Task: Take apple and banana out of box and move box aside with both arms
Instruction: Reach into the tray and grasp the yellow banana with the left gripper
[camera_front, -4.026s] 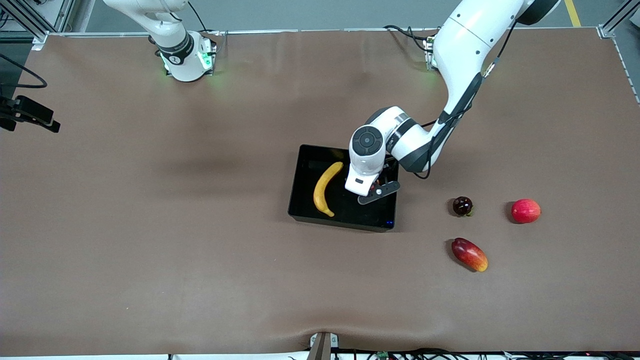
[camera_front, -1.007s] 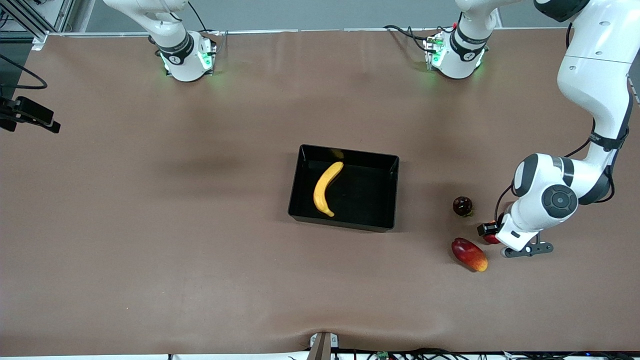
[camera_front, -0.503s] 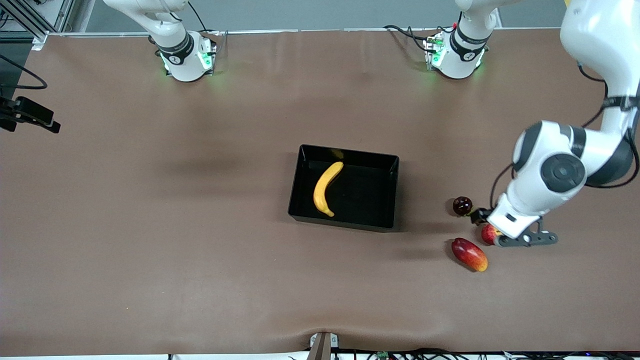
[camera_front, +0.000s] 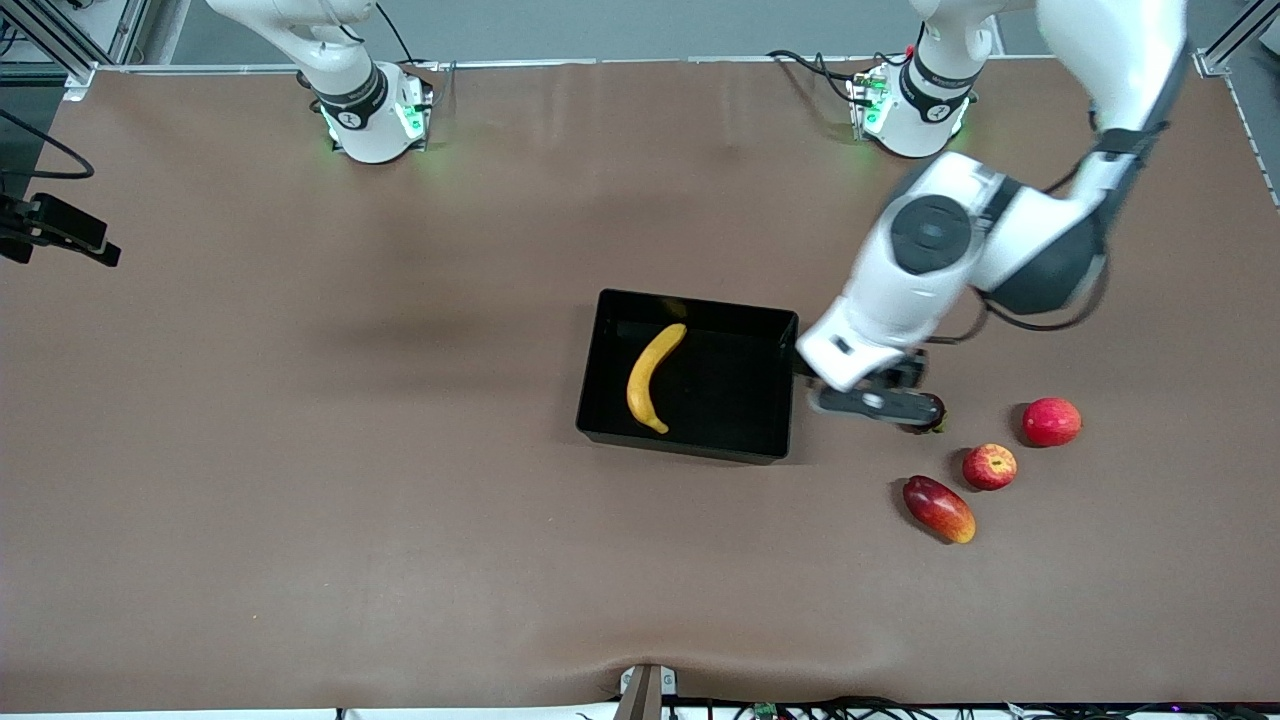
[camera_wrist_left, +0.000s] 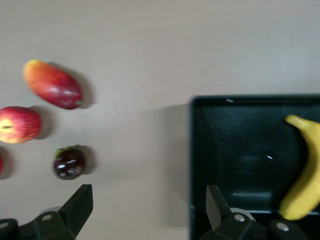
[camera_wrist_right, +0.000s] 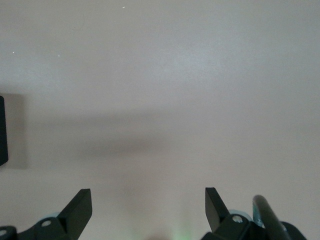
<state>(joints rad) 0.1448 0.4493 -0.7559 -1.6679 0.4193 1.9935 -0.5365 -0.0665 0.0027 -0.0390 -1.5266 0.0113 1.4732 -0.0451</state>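
Observation:
The black tray (camera_front: 735, 385) sits mid-table with the yellow banana (camera_front: 650, 375) lying in it. The red apple with yellow streaks (camera_front: 990, 466) lies on the table toward the left arm's end, beside the mango. My left gripper (camera_front: 862, 398) hangs open and empty over the bare strip between the tray's wall and a dark round fruit. The left wrist view shows that open gripper (camera_wrist_left: 148, 205), the tray (camera_wrist_left: 240, 145), the banana (camera_wrist_left: 302, 175) and the apple (camera_wrist_left: 19, 124). My right gripper (camera_wrist_right: 148, 205) is open over bare table and is at the left edge of the front view.
A mango (camera_front: 938, 508) lies nearest the front camera. A plain pinkish-red fruit (camera_front: 1051, 421) lies toward the left arm's end. A dark round fruit (camera_front: 928, 412) is partly under the left gripper. The brown table (camera_front: 350, 450) stretches toward the right arm's end.
My left gripper carried the apple from the tray to the table beside the mango, let it go, then rose and swung back toward the tray. The banana and tray have not moved.

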